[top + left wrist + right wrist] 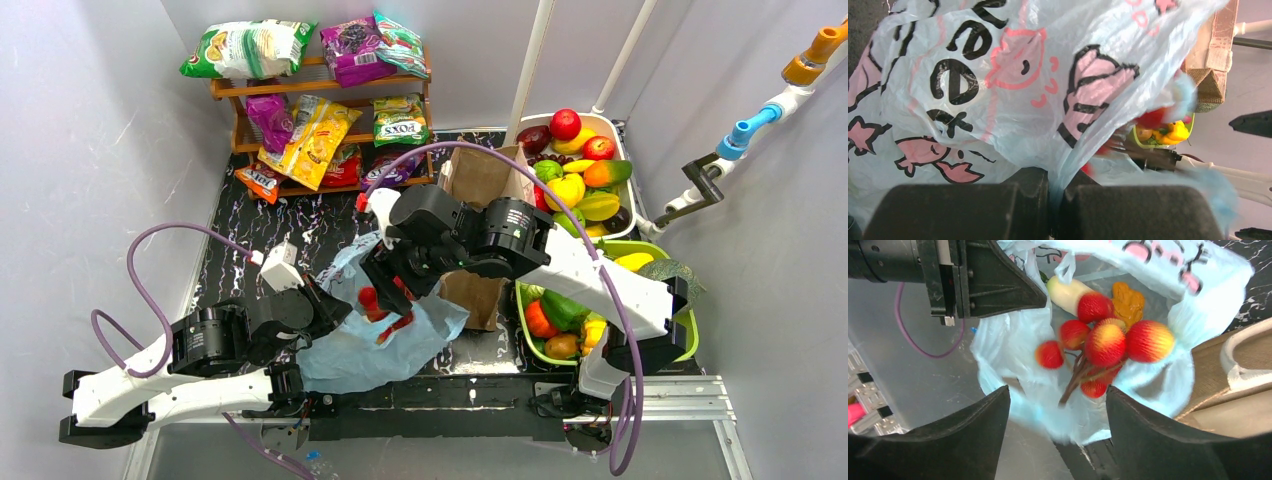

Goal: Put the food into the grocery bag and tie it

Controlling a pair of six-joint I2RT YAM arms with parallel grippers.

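1. Top view: two arms meet over one grocery bag point(350, 362), which lies beside one brown paper bag point(480, 175). One white tub point(612, 121) and one green tub point(689, 348) hold fruit. A shelf packet point(400, 120) reads "FOXS".
2. Left wrist: the left gripper point(1055, 187) is pinched on the bag's film, printed with black "ee" and pink figures.
3. Right wrist: the right gripper point(1055, 405) is spread and holds nothing. Below it, in the bag's mouth, lies the food: a bunch of six red-yellow fruits point(1105, 344), one white vegetable point(1067, 292) and one orange-brown piece point(1128, 302).

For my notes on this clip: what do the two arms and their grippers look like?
Both arms have white links and chunky black cylindrical joints: left arm, right arm. A purple cable loops along each. The left gripper and right gripper have thick matt black fingers; a small white housing sits at each wrist. No markings readable.
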